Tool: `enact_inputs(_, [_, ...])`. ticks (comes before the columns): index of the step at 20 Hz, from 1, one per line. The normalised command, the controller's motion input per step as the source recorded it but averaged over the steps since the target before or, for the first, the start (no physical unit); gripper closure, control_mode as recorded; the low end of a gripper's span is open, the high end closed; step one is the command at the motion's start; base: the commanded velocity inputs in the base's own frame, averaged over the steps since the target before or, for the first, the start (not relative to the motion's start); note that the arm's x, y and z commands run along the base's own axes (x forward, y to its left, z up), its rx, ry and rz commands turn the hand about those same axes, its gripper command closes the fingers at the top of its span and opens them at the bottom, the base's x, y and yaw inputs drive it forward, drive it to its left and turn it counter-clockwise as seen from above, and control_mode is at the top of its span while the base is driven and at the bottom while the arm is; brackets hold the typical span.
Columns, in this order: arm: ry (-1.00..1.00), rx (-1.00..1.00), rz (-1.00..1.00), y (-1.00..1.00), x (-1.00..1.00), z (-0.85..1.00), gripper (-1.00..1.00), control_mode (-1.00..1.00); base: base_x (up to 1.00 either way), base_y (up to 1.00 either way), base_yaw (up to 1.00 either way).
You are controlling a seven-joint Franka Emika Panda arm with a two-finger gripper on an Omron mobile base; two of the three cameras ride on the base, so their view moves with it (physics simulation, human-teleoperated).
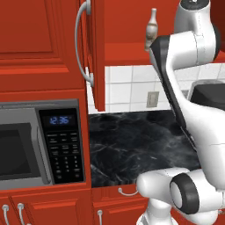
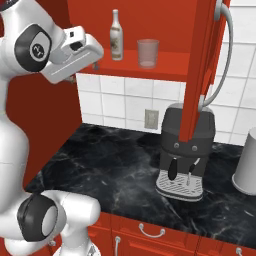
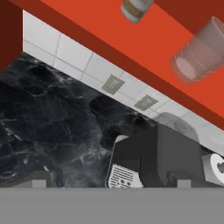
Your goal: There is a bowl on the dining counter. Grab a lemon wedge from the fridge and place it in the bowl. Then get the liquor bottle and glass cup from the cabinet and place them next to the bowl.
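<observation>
The red wall cabinet stands with its door (image 2: 199, 65) swung open, the curved grey handle (image 2: 226, 55) on its outer face. On its shelf (image 2: 165, 67) the liquor bottle (image 2: 116, 35) stands upright, with the glass cup (image 2: 148, 52) just to its right. My gripper (image 2: 95, 62) hovers open and holding nothing, left of the bottle and slightly above the shelf edge. In the hand view the gripper (image 3: 113, 181) looks down at the shelf's top surface, with the bottle's base (image 3: 134, 8) and the cup (image 3: 201, 50) above. The bottle (image 1: 151, 28) shows beside my arm, right of the door (image 1: 97, 52).
A dark coffee machine (image 2: 187, 145) sits on the black marble counter (image 2: 110, 160) under the open door. A grey cylinder (image 2: 247, 165) stands at the far right. A built-in microwave (image 1: 39, 145) is on the left. Tiled wall with an outlet (image 2: 151, 119) lies behind.
</observation>
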Motion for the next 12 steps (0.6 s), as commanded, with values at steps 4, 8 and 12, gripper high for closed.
enact_inputs(4, [0.00,-0.02,0.00,-0.20,0.58,0.01,-1.00,-1.00,0.00,0.00,0.00])
enact_inputs(8, [0.00,-0.02,0.00,-0.26,0.60,0.01,-1.00,-1.00,0.00,0.00,0.00])
enact_inputs(12, [-0.03,-0.05,0.00,-0.28,0.47,0.13,-1.00,-1.00,0.00,0.00,0.00])
